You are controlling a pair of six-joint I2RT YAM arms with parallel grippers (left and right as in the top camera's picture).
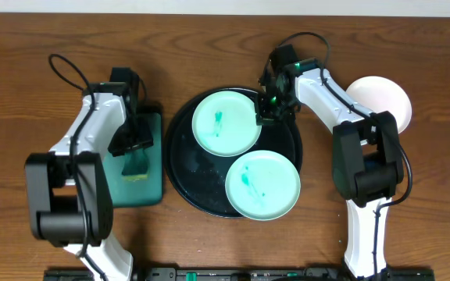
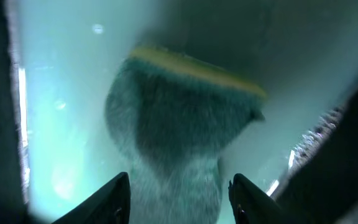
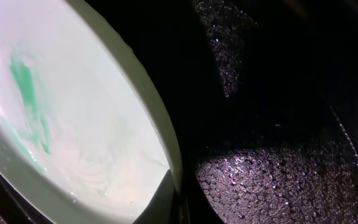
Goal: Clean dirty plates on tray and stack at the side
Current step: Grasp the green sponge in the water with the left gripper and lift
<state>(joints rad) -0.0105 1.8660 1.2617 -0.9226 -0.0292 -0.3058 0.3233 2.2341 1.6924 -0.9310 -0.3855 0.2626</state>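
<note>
The black tray point(image 1: 198, 178) sits mid-table and fills the right of the right wrist view point(image 3: 278, 174). It holds two mint plates with teal smears, one at the back point(image 1: 225, 122) and one at the front right point(image 1: 262, 184). The white plate point(image 1: 381, 101) lies on the table at the right. My right gripper point(image 1: 268, 115) is shut on the back mint plate's right rim point(image 3: 73, 124), one finger inside the rim point(image 3: 176, 199). My left gripper point(image 1: 133, 150) is closing on the green-and-yellow sponge point(image 2: 179, 124), with a finger on each side of it point(image 2: 179, 202).
The rectangular dark green tray point(image 1: 151, 183) lies left of the black tray, under the sponge point(image 1: 137, 167) and my left gripper; its teal floor fills the left wrist view point(image 2: 55, 93). Bare wooden table point(image 1: 412, 195) surrounds both trays.
</note>
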